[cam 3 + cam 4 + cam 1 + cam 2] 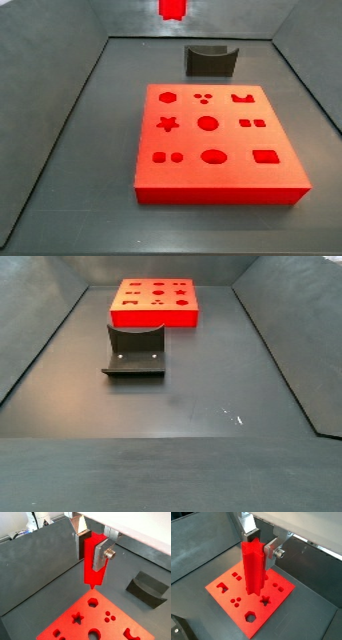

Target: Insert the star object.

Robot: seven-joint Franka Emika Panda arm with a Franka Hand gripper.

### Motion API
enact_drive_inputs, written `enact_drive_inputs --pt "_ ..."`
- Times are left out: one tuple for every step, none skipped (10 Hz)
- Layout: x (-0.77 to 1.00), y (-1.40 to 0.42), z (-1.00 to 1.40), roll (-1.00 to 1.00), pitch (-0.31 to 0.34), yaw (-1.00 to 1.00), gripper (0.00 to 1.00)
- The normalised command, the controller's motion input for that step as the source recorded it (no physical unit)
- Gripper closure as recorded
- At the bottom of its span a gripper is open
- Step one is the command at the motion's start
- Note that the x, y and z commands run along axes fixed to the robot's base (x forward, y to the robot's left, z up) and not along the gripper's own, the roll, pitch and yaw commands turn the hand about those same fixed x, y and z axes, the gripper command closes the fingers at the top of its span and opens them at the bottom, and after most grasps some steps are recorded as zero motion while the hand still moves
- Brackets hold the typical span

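Peg first: I see the star object point(252, 566) hanging upright, long axis vertical, lower end pointing down above the red block point(241, 609) with no contact. The gripper point(91, 548) is clamped on its upper part, one silver finger point(101, 554) flat against its side. In a side view only the peg's lower tip point(171, 8) enters at the top edge; the gripper is cut off there. I cannot tell which hole it is over. The dark holder point(210, 60) stands just beyond the block point(214, 135).

One peg point(254, 567), one block point(214, 142), one holder point(135, 350)
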Motion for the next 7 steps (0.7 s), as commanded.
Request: enact_drive_inputs --pt "0.09 -0.02 -0.28 0.00 -0.046 -0.16 1.00" --pt "0.08 -0.20 -0.49 -0.01 -0.106 -0.74 1.00" --pt "0.00 -0.20 -0.55 0.00 -0.157 -0.94 1.00" --pt "0.00 -0.19 -0.49 0.00 -0.136 -0.97 1.00" --pt "-0.01 -0.11 -0.46 -0.03 -0.173 -0.99 1.00" --pt "-0.06 -0.04 -0.41 -0.12 -0.231 -0.98 1.00" --pt "0.00 -0.15 -0.29 -0.25 -0.306 -0.68 1.00"
